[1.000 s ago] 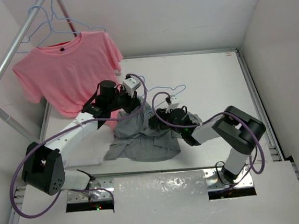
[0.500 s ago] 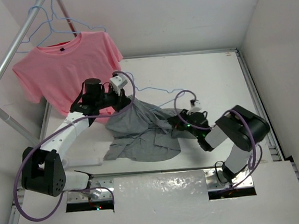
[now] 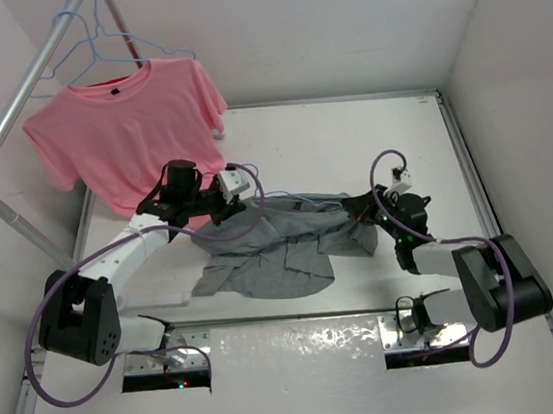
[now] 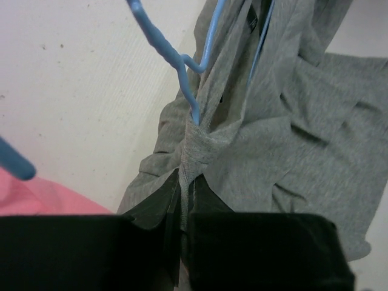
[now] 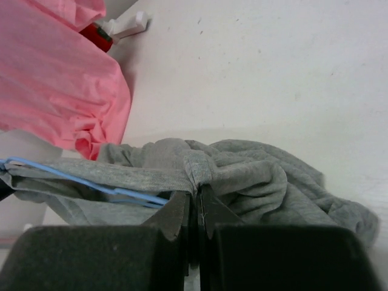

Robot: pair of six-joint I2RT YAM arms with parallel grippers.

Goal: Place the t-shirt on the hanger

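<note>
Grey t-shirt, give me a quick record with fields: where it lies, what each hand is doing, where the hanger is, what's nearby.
t-shirt: crumpled on the table, top edge pulled taut
left hand: shut, pinching its left end
right hand: shut, pinching its right end
hanger: blue wire, partly covered by the taut fabric
nearby: pink shirt hanging from a rail, far left

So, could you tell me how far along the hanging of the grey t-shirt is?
Done: the hanger wire already runs into the t-shirt. In hand: left gripper and right gripper each pinch grey cloth, stretching it. Left: the shirt lies bunched on the table, not draped over the hanger.
</note>
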